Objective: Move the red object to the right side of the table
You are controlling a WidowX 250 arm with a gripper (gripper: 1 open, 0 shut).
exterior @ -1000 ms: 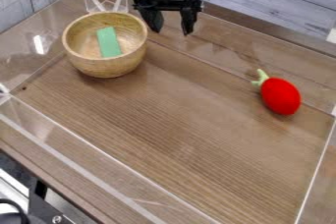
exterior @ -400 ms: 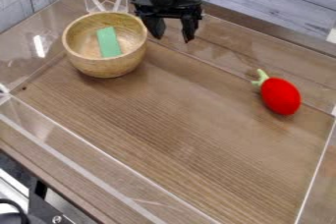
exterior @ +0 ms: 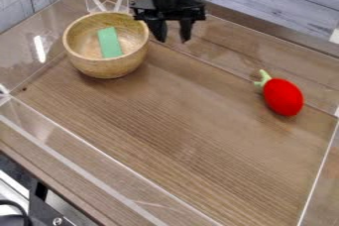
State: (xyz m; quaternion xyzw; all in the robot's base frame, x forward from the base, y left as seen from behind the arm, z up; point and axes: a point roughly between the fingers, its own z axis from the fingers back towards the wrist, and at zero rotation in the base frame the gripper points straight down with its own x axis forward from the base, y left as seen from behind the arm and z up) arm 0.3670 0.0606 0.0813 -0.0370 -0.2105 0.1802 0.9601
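Even, bright, diffuse room light; no hard shadows. Soft short shadow under the red object (exterior: 281,96) and beside the bowl (exterior: 106,45) on the table (exterior: 172,136). Pale glare streaks along the clear wall (exterior: 40,121) at left and front edges. Picture small and coarse: wood grain readable, gripper (exterior: 169,27) dark with little detail, its edges slightly soft. Corners cluttered, indistinct.

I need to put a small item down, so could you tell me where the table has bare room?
The table is bare across the middle and front, between the wooden bowl and the red object. The far-left corner is crowded: bowl, green block, tool.
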